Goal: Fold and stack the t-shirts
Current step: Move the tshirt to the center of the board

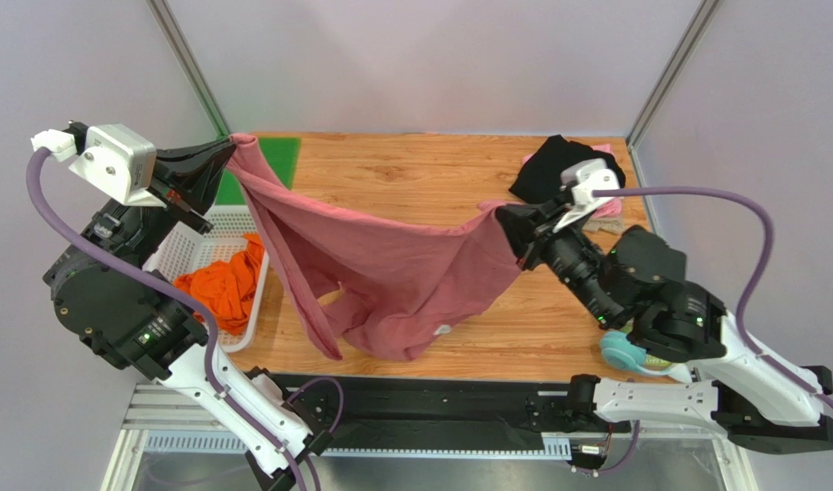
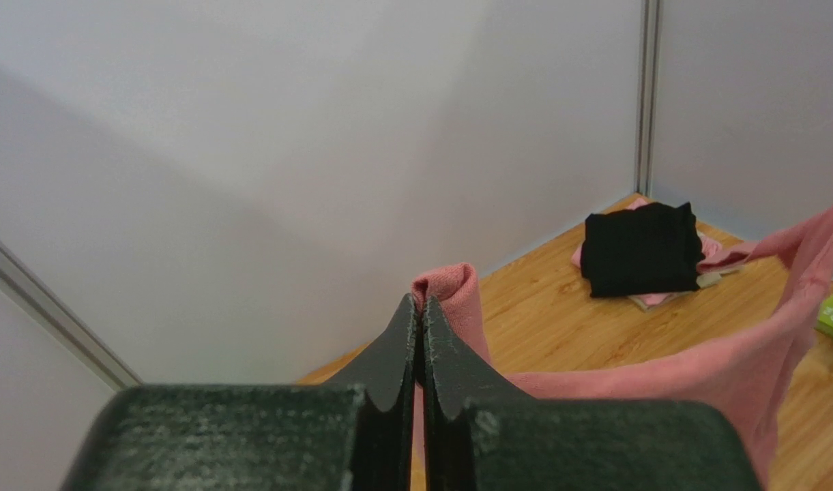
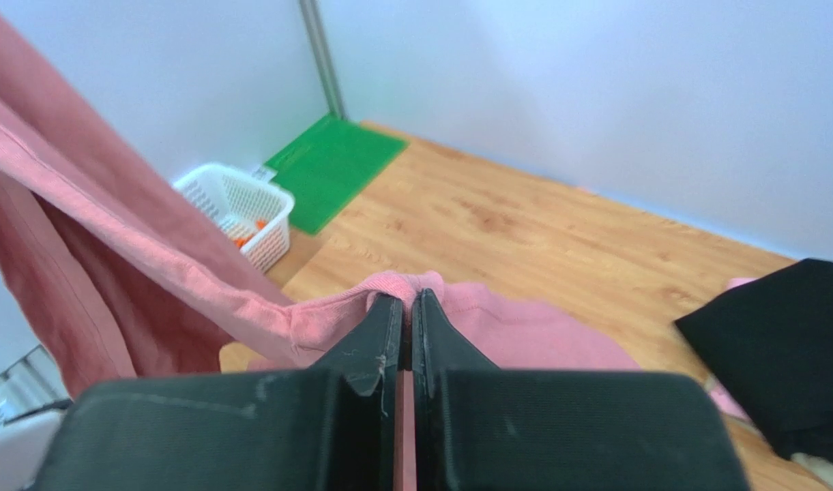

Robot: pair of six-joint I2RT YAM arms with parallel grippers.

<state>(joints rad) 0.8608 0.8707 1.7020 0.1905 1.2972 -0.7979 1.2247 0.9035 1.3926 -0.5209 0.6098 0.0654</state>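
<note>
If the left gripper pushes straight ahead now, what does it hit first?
Beyond the dusty-rose shirt it pinches, the left gripper seems aimed at the bare white wall; the black shirt lies right of that line.

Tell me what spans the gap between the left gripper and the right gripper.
Only the dusty-rose t-shirt. It sags in the air between the left gripper and the right gripper, each shut on an edge. The top external view shows this.

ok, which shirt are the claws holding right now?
The dusty-rose shirt, strung between left claw and right claw, both shut on it. The orange shirt lies in the basket; the black shirt sits folded at far right.
</note>
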